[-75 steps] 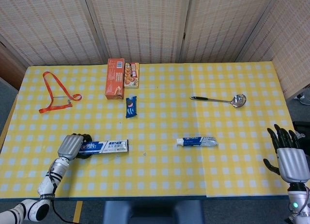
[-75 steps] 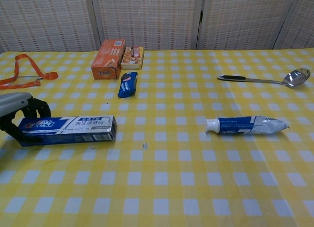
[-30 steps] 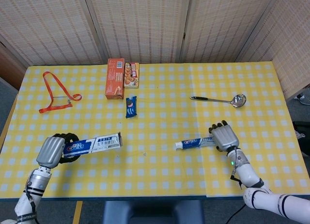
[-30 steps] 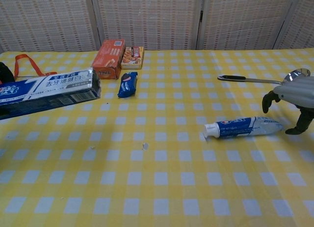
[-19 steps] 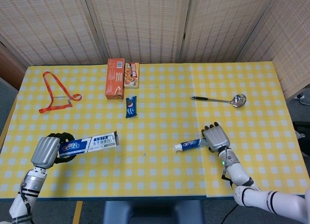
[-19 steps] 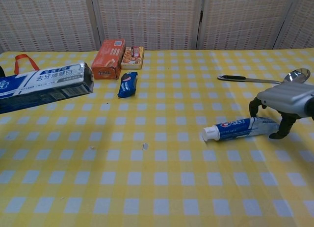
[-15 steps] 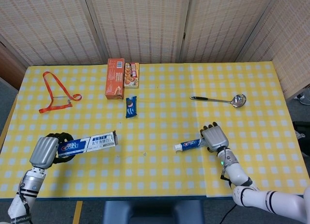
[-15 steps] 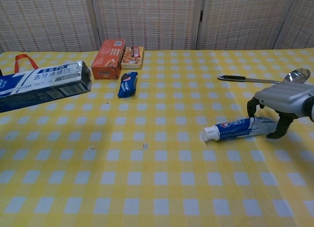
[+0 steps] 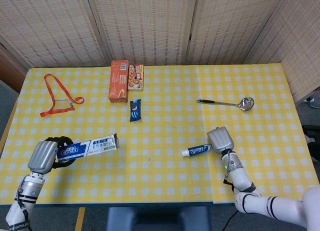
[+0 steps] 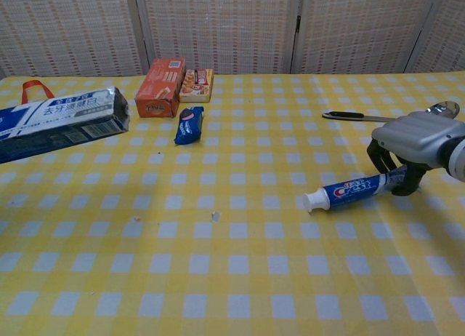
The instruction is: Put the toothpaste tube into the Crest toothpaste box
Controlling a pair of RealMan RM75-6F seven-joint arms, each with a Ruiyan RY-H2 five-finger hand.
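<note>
While my left hand (image 9: 42, 156) grips the toothpaste box (image 10: 62, 123) lifted off the table (image 9: 165, 116), my right hand (image 10: 418, 143) grasps the tail of the toothpaste tube (image 10: 349, 190), cap near the cloth.

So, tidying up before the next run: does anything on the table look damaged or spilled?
Nothing looks spilled or broken. The only oddity is a tiny pale scrap lying loose on the tablecloth, left of the toothpaste tube.
</note>
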